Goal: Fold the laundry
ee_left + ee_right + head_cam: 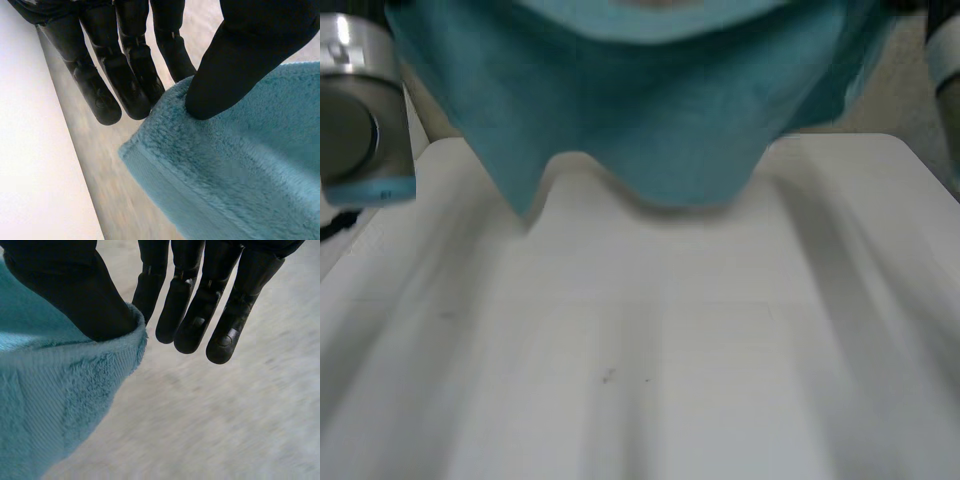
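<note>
The towel (650,110) is hanging in the air above the counter (650,350), its lower edge sagging in folds. The left hand (240,65) is pinching one corner between thumb and straight fingers (130,85); the right hand (65,290) is pinching a corner likewise, its outer fingers (225,315) pointing straight beside the cloth.

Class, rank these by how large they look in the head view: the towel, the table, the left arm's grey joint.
white table
teal towel
left arm's grey joint, enlarged by nearness to the camera
</note>
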Motion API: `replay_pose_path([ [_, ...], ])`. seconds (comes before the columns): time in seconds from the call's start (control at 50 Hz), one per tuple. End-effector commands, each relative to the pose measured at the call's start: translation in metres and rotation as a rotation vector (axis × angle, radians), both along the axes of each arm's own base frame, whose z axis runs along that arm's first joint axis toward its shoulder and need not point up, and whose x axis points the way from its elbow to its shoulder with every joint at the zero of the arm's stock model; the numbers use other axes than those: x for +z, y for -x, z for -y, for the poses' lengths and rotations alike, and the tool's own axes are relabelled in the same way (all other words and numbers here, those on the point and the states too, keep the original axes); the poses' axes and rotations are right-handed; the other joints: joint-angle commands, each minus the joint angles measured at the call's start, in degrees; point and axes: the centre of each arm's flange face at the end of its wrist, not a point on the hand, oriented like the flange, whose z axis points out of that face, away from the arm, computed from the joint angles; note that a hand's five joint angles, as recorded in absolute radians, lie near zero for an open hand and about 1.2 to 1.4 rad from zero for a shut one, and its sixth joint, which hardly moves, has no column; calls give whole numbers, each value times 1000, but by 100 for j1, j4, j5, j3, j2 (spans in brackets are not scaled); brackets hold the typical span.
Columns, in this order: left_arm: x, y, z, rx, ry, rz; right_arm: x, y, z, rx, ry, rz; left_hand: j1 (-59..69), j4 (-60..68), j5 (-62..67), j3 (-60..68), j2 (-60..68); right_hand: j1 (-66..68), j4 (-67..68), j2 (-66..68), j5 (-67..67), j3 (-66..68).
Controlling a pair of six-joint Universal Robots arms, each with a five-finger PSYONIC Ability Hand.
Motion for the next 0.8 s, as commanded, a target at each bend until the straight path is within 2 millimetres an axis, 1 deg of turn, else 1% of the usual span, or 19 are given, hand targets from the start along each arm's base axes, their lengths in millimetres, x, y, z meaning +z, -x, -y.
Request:
replay_pose_path([
  [0.02,-93,-18,-13,18,-297,72,-98,5,-24,106,-323,-119,1446,1147,1498,1147,1120,2387,1169,1232,1354,1208],
  [0.04,-112,-21,-19,20,-360,88,-118,11,-30,123,-401,-140,1446,1147,1498,1147,1120,2387,1169,1232,1354,1208],
  [0.06,-113,-21,-19,20,-360,89,-119,11,-30,123,-401,-141,1446,1147,1498,1147,1120,2387,1169,1232,1354,1208],
  [0.08,-131,-23,-26,18,-420,107,-134,15,-35,144,-465,-159,1446,1147,1498,1147,1120,2387,1169,1232,1354,1208],
  [0.1,-131,-23,-26,18,-421,107,-134,15,-36,144,-466,-159,1446,1147,1498,1147,1120,2387,1169,1232,1354,1208],
  [0.14,-159,-30,-39,4,-518,139,-157,21,-46,178,-571,-169,1446,1147,1498,1147,1120,2387,1169,1232,1354,1208],
  [0.16,-159,-30,-39,4,-518,139,-157,21,-46,178,-572,-169,1446,1147,1498,1147,1120,2387,1169,1232,1354,1208],
  [0.2,-169,-38,-48,-1,-559,154,-169,28,-50,171,-646,-160,1446,1147,1498,1147,1120,2387,1169,1232,1354,1208],
  [0.32,-167,-47,-53,10,-563,153,-181,40,-55,142,-731,-129,1446,1147,1498,1147,1120,2387,1169,1232,1354,1208],
  [0.34,-166,-47,-54,10,-560,150,-184,43,-56,132,-756,-105,1446,1147,1498,1147,1120,1926,709,772,894,748],
  [0.36,-164,-48,-54,14,-556,145,-187,47,-56,116,-788,-68,1446,1147,1498,1147,1120,406,-811,-748,-626,-772],
  [0.38,-164,-48,-54,14,-556,145,-187,47,-56,116,-788,-67,1446,1147,1498,1147,1120,391,-827,-763,-641,-787],
  [0.42,-161,-52,-52,24,-548,141,-195,59,-57,69,-868,54,1446,1147,1498,1147,1120,-1168,-2385,-2322,-2200,-2346],
  [0.44,-161,-52,-52,24,-548,141,-195,59,-57,68,-869,54,1446,1147,1498,1147,1120,-1173,-2391,-2328,-2206,-2352],
  [0.48,-160,-53,-51,27,-544,139,-203,69,-60,30,-940,195,1446,1147,1498,1147,1120,-2195,-3412,-3349,-3227,-3373],
  [0.54,-159,-53,-51,28,-541,136,-207,71,-63,23,-972,257,1446,1147,1498,1147,1120,-2368,-3585,-3522,-3400,-3546],
  [0.58,-159,-53,-51,28,-541,136,-213,75,-72,10,-1020,329,1446,1147,1498,1147,1120,-2802,-4020,-3957,-3835,-3980],
  [0.68,-160,-54,-51,26,-548,130,-219,84,-84,-29,-1051,355,1446,1147,1498,1147,1120,-2990,-4207,-4144,-4022,-4168],
  [0.8,-160,-55,-50,29,-549,126,-223,89,-91,-45,-1050,369,1446,1147,1498,1147,1120,-3024,-4242,-4178,-4056,-4202],
])
